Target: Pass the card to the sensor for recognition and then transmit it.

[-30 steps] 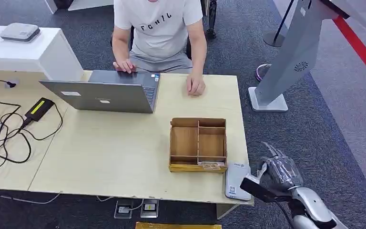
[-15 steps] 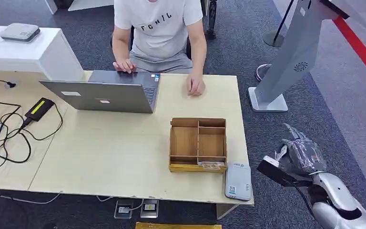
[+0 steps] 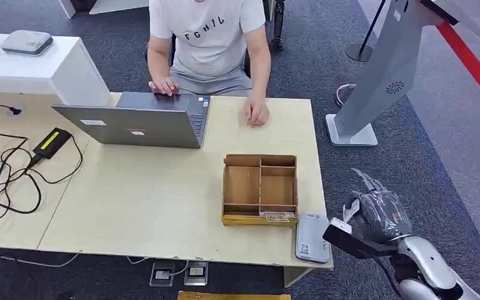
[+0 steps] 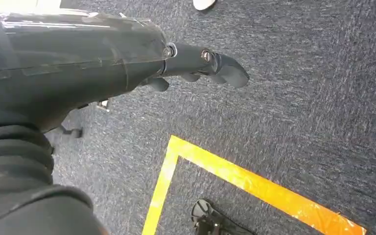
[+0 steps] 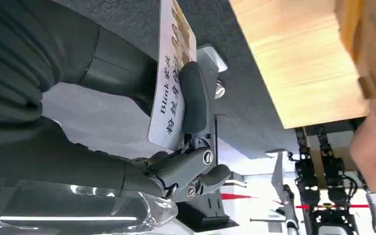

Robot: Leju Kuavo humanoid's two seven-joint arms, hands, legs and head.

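right wrist view: thumb point(image 5: 194, 100) beside card point(image 5: 169, 83) print.

Landmark: wooden tray point(image 3: 260, 189), divided into compartments, on the pale table point(image 3: 150, 206) toward its right side.
Sensor: grey card reader point(image 3: 312, 236) just beside the tray's near right corner, flat at the table's front edge.
Right hand point(image 3: 378, 212): off the table, beyond the tray's right side and past the sensor, over dark carpet; fingers point away from the robot.
Card point(image 3: 350, 210): a small pale piece at the hand's tray-facing side; too small to read in the head view.
Laptop point(image 3: 139, 122): open, beyond the tray to its left.
Person point(image 3: 209, 37): seated at the far edge beyond the tray, one hand on the laptop, the other flat on the table.
Cables point(image 3: 9, 169): far left of the tray.
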